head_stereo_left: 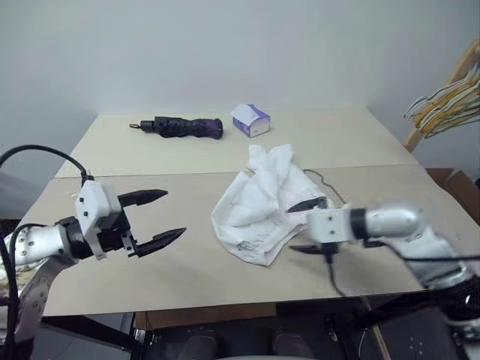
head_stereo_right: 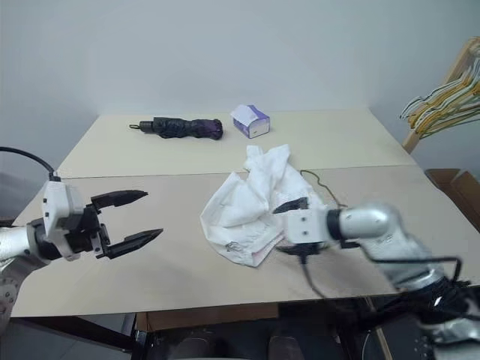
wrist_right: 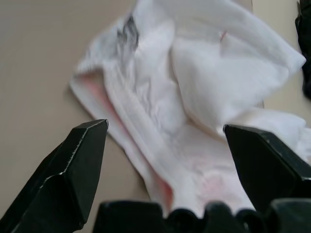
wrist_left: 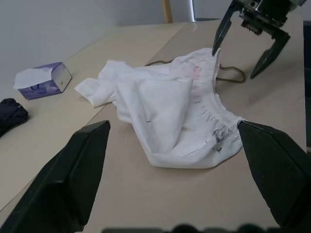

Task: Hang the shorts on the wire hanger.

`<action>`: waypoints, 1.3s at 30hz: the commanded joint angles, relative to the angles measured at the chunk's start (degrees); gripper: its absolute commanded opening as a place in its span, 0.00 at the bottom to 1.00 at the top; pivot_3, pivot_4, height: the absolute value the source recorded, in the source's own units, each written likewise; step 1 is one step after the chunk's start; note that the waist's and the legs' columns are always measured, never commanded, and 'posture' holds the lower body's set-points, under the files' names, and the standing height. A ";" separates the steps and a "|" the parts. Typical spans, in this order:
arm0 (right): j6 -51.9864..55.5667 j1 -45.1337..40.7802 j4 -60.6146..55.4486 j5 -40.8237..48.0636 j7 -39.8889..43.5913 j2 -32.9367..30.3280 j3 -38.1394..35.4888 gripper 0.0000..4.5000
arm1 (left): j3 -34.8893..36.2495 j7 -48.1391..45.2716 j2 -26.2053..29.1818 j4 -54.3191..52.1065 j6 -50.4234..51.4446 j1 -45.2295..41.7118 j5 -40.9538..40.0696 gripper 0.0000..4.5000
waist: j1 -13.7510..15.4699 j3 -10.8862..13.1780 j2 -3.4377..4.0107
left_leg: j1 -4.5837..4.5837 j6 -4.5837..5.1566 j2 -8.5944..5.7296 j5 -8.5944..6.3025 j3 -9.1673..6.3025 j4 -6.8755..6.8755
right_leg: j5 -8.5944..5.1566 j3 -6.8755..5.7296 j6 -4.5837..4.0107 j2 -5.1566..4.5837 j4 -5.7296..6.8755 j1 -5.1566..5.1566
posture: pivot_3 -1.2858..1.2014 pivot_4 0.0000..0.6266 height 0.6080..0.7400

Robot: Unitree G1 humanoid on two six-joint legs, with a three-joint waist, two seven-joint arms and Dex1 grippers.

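The shorts (head_stereo_left: 264, 202) lie crumpled in a white heap near the middle of the table (head_stereo_left: 150, 255), gathered waistband toward the robot's right, a faint pink showing inside it. The wire hanger (wrist_left: 228, 77) lies flat on the table, mostly buried under the shorts (a thin loop of it pokes out at the waistband side, toward the right arm).

The right gripper (head_stereo_left: 306, 226) sits just at the right edge of the heap, fingers spread wide and holding nothing; from its wrist camera the waistband lies directly beyond its two fingertips (wrist_right: 80, 160), though whether they touch the cloth cannot be told.

The left gripper (head_stereo_left: 161, 217) hangs over bare table well to the left of the shorts, jaws apart and empty, pointing toward them.

At the far edge of the table lie a folded dark umbrella (head_stereo_left: 184, 127) and a small tissue box (head_stereo_left: 251, 120).
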 commanded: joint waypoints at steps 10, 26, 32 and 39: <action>41.59 -13.10 -9.03 -17.01 -10.34 10.73 27.89 0.79 | -3.30 -1.75 0.34 2.69 -1.98 -5.02 1.94 1.00 | -0.70 -0.04 -0.06 | -0.26 -0.15 -0.17 -0.04 0.02 0.01 | 0.29 -0.01 -0.46 -0.07 0.00 -0.69 | 0.49 0.00 1.00; 17.33 -9.83 -9.00 -15.14 -0.24 -3.05 23.47 0.01 | -13.92 16.92 -9.45 2.80 10.99 -13.73 6.58 1.00 | -0.86 -0.08 -0.13 | -0.28 -0.14 -0.19 -0.04 -0.02 0.02 | 0.07 -0.06 -0.06 -0.05 -0.02 -0.38 | 0.48 0.00 1.00; 15.25 -7.72 -7.86 -16.56 -0.89 -1.53 21.62 0.01 | -17.59 31.58 -21.67 12.01 25.94 -23.97 7.26 1.00 | -0.91 -0.15 -0.28 | -0.05 -0.14 -0.23 -0.04 -0.09 0.08 | 0.04 -0.06 0.08 -0.04 0.01 -0.07 | 0.48 0.00 1.00; 14.41 -6.53 -7.31 -17.32 -0.46 -0.40 20.42 0.01 | -21.62 27.08 -25.85 33.08 21.26 -35.61 11.48 1.00 | -1.06 -0.16 -0.29 | -0.07 -0.14 -0.40 -0.04 -0.15 0.08 | 0.26 -0.06 -0.29 -0.05 -0.01 -0.09 | 0.48 0.00 1.00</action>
